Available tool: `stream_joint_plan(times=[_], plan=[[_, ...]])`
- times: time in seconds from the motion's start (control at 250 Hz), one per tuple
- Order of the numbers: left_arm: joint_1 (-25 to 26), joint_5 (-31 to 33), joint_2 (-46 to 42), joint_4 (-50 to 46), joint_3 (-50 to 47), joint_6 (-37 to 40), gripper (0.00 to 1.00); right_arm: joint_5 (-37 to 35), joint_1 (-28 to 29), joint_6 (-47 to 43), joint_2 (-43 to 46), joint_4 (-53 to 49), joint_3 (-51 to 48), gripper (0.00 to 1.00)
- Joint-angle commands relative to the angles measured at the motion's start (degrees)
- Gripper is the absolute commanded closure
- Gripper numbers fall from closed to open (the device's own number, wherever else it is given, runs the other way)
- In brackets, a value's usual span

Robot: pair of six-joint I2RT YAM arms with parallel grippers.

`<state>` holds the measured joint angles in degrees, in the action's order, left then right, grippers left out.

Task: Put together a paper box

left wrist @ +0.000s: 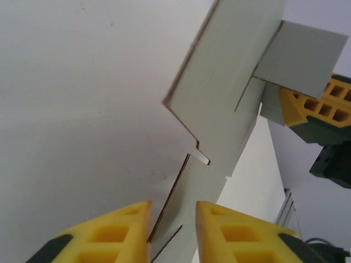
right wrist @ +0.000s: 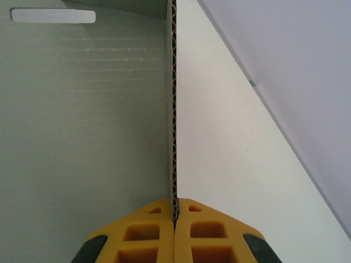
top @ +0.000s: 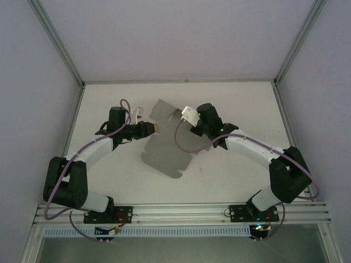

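The paper box (top: 167, 142), as yet a thin grey die-cut corrugated card sheet with notches and tabs, sits around the middle of the white tabletop (top: 236, 104), and everything else is best placed against it. No part of its near end is gripped. At the sheet's left edge, the left end effector (left wrist: 173, 208) has its yellow fingers (left wrist: 131, 219) a little apart with the card's edge running between them. A gap shows beside the card, so I judge it not yet pinched. Farther on, at the sheet's far right edge, the right end effector (right wrist: 175, 205) is fully closed on the card, with the corrugated edge clamped between its pads. That side appears raised off the tabletop. Just beyond that grip a small flap (left wrist: 304, 57) looks bent out of the sheet's plane, and a rounded slot (right wrist: 53, 16) sits farther along. The task looks barely begun: no wall stands and no tab is locked. Folding up the sides and tucking the tabs into their slots all remain.
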<state>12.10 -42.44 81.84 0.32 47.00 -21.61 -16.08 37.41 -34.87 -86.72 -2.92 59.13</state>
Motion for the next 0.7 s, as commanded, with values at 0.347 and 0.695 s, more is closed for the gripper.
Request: stream_joint_plan(times=[0.347, 0.695], plan=[[10.4, 24.1, -6.5, -10.7, 3.7, 12.0, 1.0, -3.5, -0.4, 7.2, -3.8, -8.7, 6.3, 1.0], [27.2, 44.4, -4.7, -11.7, 6.6, 26.1, 1.0, -1.6, -0.5, 11.6, -5.3, -9.6, 6.9, 1.0]])
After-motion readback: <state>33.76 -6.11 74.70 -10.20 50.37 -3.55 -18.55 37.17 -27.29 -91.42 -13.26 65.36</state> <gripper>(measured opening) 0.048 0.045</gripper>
